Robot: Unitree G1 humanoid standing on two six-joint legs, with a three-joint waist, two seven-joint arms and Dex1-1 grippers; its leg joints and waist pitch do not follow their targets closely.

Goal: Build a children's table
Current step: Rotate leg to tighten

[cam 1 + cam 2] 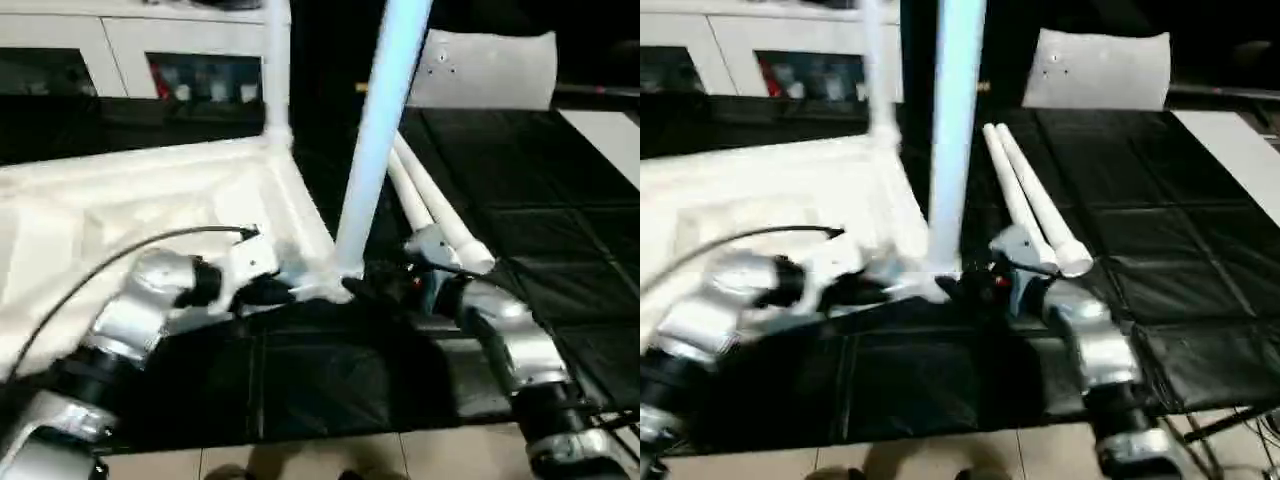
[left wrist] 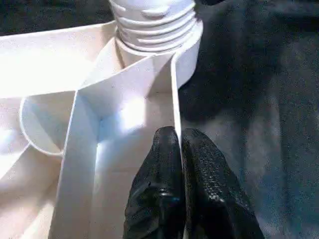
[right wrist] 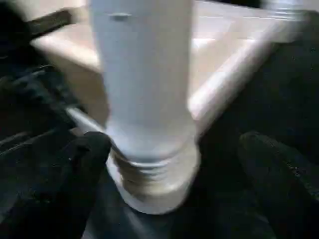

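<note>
Left tool [image 2: 179, 149] pinching tabletop [image 2: 60, 79] rim

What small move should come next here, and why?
Probably close the right tool on the leg and keep screwing it in: its threads still show above the socket, that tool's fingers stand apart, and the left tool pinches the tabletop rim.

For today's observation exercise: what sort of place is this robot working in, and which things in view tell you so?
Probably an indoor workshop or lab. Black mats cover the work area, with pale floor tiles at the near edge. White glass-fronted cabinets line the back. A white tabletop lies upside down, with spare legs beside it.
</note>
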